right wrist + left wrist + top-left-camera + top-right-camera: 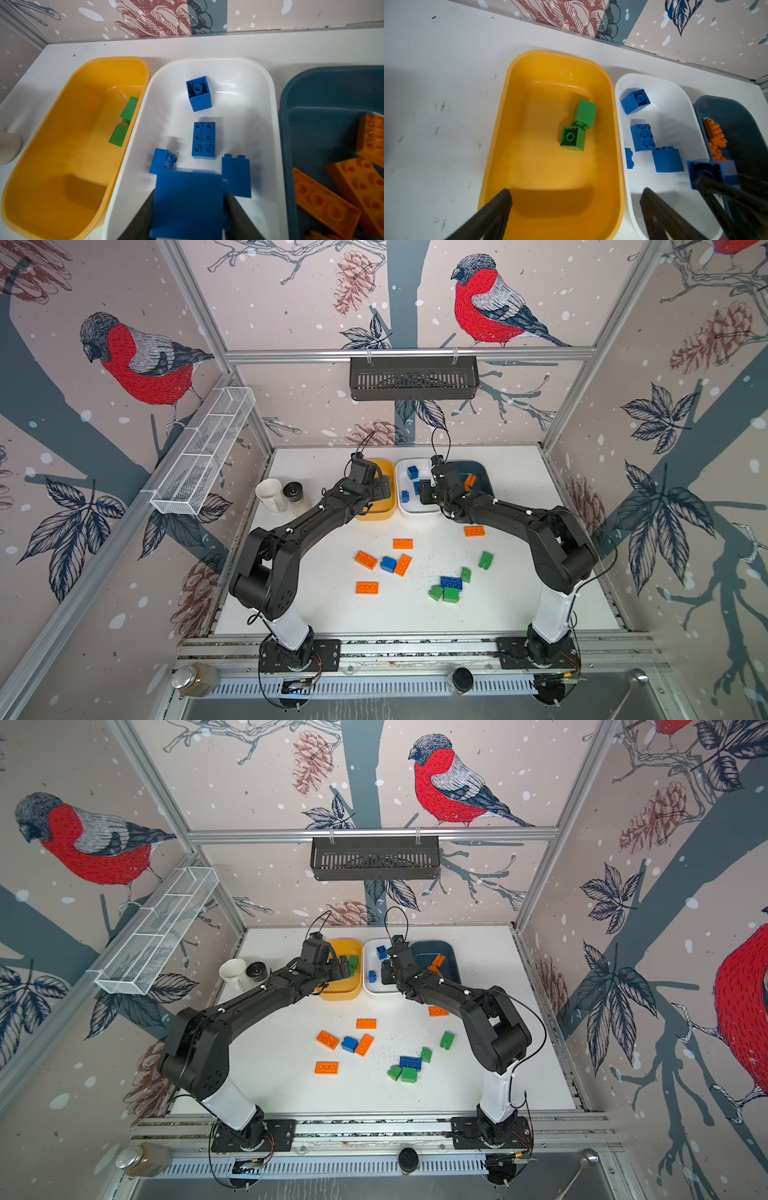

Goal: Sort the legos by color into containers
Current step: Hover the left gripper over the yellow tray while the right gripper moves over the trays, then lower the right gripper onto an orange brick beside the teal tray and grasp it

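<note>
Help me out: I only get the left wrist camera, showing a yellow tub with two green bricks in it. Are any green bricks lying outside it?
Observer: Yes. In both top views four green bricks lie loose on the table.
Operator: And orange ones?
Observer: Five orange bricks lie loose there too.
Operator: What is the blue block at the edge of my picture?
Observer: The right wrist view shows that blue block between the fingers of the right gripper, over the white tub. It is blurred, so I cannot tell whether it is gripped or dropping.
</note>
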Action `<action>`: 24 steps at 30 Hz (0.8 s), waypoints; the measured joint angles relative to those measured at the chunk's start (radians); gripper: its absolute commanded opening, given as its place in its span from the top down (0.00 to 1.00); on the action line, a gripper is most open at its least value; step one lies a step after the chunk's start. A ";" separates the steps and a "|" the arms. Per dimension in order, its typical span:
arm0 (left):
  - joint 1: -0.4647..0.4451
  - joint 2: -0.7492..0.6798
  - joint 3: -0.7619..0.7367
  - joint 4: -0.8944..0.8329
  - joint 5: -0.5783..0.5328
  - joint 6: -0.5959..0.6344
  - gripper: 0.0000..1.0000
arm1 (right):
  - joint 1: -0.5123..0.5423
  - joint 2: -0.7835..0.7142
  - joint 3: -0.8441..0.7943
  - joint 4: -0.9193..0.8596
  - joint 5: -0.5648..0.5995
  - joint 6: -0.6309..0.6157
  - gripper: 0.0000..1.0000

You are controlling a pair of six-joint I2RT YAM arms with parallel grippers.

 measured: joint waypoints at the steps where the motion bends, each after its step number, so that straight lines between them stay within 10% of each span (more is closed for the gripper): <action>1: 0.000 0.000 -0.002 0.000 0.007 0.005 0.03 | 0.000 0.010 0.020 -0.018 -0.002 0.000 0.42; 24: -0.074 0.061 0.097 -0.005 0.095 0.053 0.03 | -0.124 -0.470 -0.547 -0.102 -0.044 0.056 0.01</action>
